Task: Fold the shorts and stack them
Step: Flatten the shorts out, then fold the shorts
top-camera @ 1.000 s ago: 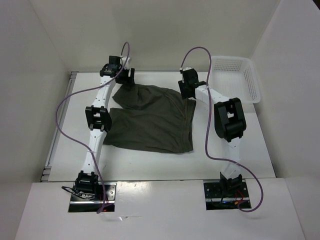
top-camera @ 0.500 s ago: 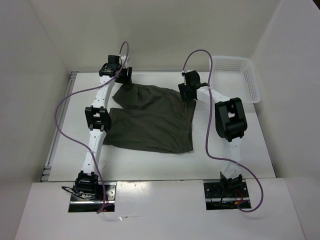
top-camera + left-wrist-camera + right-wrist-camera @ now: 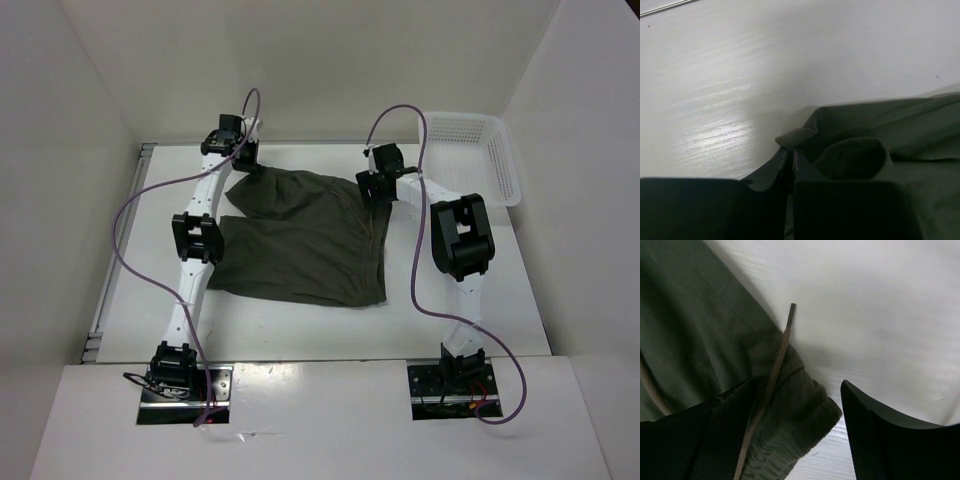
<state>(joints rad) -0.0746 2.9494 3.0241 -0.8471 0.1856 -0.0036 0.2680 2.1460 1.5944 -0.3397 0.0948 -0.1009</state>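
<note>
Pinching a bunched corner of the shorts (image 3: 300, 240), the left jaws are pressed together on the cloth, with bare tabletop (image 3: 715, 90) ahead of them and to their left. From that hold the shorts spread flat across to the right jaws and back toward the arm bases. The right jaws stand apart, straddling the waistband (image 3: 790, 430) corner. Cloth fills the left part of their gap, the drawstring (image 3: 780, 355) runs up through it, and the right side sits over bare tabletop. A basket (image 3: 500, 150) lies beyond them to the right. This looks like taking hold of the far edge for the first fold, with the left side held and the right not yet. Next the right jaws should shut on waistband cloth, not string alone, then both should lift evenly and carry that edge toward the near one
</note>
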